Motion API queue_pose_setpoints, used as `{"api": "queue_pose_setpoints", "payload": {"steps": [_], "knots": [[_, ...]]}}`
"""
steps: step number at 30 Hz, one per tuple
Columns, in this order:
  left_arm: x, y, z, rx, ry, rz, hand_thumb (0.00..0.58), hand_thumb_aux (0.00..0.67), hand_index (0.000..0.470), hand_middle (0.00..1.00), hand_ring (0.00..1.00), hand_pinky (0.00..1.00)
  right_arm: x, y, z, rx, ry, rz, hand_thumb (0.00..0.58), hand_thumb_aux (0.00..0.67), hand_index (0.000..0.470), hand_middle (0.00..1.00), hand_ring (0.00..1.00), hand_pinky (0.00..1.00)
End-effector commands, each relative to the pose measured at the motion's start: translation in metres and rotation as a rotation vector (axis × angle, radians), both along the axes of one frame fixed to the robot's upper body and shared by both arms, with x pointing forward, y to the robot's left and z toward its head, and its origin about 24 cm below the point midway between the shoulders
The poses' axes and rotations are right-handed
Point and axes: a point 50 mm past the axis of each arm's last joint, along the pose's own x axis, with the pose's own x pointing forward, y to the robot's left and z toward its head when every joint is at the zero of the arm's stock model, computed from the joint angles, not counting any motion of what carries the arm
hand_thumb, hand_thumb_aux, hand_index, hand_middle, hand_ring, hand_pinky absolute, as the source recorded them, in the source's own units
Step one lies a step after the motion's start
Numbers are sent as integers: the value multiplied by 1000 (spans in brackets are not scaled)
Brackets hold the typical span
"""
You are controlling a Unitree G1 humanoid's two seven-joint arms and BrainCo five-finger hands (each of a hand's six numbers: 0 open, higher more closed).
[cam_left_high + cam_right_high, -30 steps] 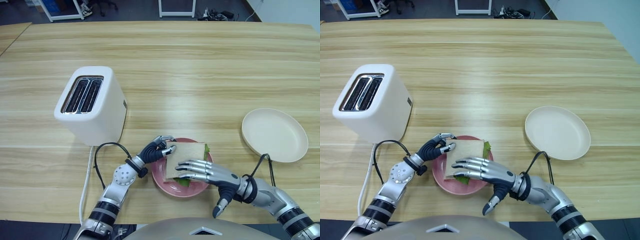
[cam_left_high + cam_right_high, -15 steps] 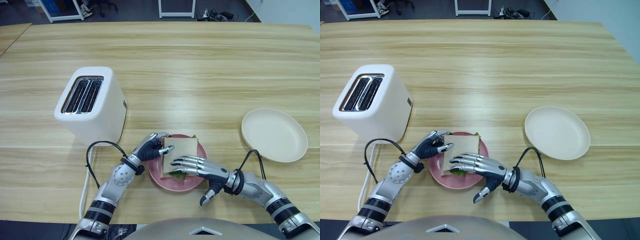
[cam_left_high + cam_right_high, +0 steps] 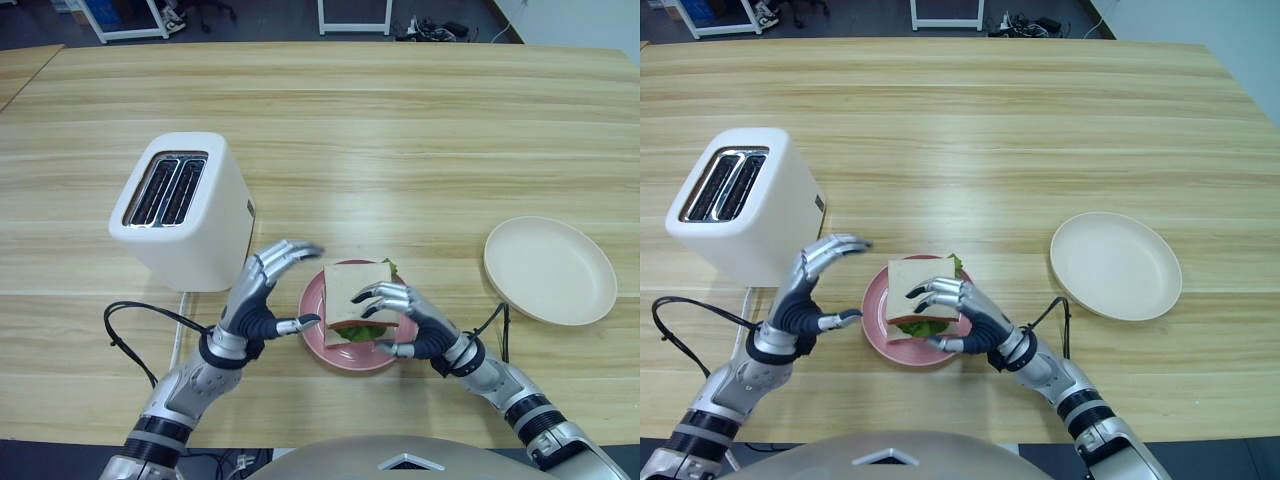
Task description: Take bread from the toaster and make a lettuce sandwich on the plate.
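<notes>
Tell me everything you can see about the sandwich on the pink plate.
The sandwich shows a pale, square top slice of bread lying flat, with green lettuce poking out at its far and near edges. It sits on the pink plate. The right robot hand curls around its near right corner, hovering above the top.

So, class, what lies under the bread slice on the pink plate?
A red layer and green lettuce peek out at its edges, with another bread slice below; the rest is hidden by the bread and right hand.

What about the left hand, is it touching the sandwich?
No, the left hand is open beside the pink plate, apart from the sandwich.
</notes>
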Motion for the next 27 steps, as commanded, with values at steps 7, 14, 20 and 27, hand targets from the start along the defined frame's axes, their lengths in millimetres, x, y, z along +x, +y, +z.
{"api": "queue_pose_setpoints", "payload": {"steps": [7,14,20,27], "knots": [[-67,33,-68,398,704,-391,580,670,470,1000,1000,1000,-64,-57,-34,-338,330,395,580,670,470,1000,1000,1000],[-42,10,-94,498,745,-286,580,670,470,1000,1000,1000,-36,-40,-67,-681,297,243,580,670,470,1000,1000,1000],[4,-20,-123,649,686,-86,580,670,470,1000,1000,1000,7,-7,-85,-881,144,-57,580,670,470,1000,1000,1000],[61,-22,-145,707,646,230,580,670,470,1000,1000,1000,54,14,-102,-839,273,-355,580,670,470,1000,1000,1000]]}}
